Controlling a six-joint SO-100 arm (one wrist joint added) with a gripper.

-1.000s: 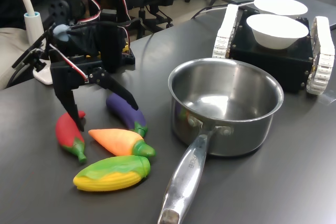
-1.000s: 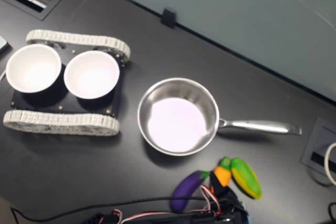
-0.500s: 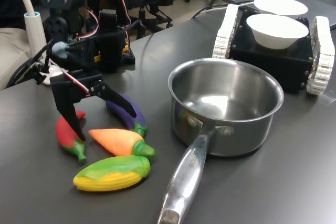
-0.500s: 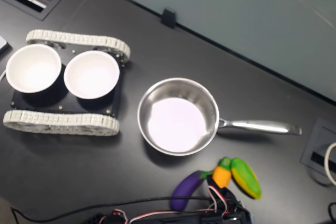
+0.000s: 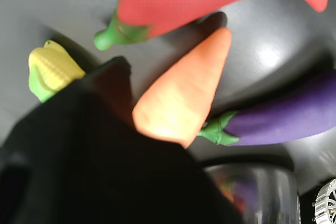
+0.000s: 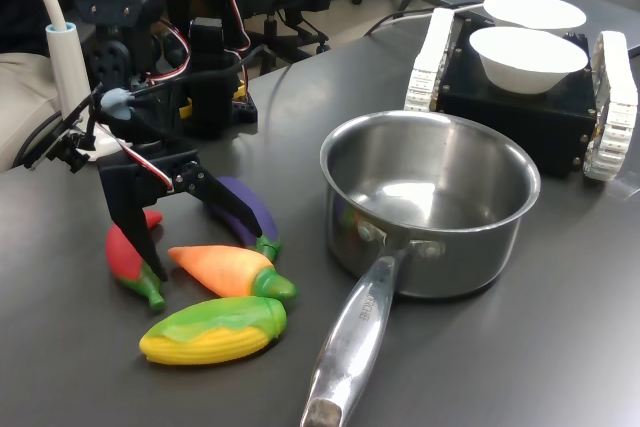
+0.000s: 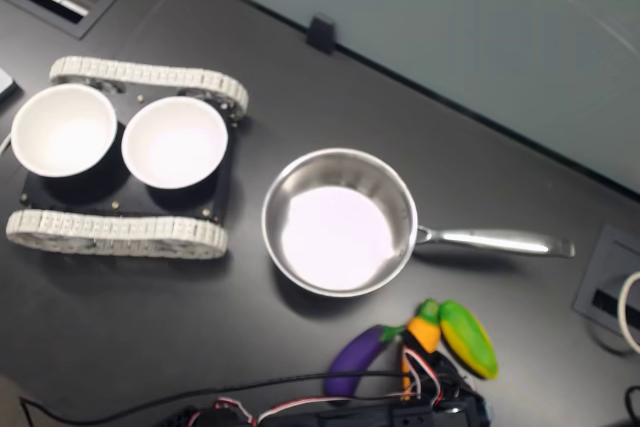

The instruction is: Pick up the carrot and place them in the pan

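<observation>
Over the dark desk, the black gripper hangs with fingers spread astride the glossy orange plastic carrot's pointed end, apparently lined up to close. Just beside it, the deep stainless steel pan stands empty.

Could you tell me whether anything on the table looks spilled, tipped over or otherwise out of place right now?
Nothing stands out. The pan sits upright and empty, both white bowls rest in their tracked black holder, and the carrot lies on the table beside the other toy vegetables under the open gripper.
</observation>
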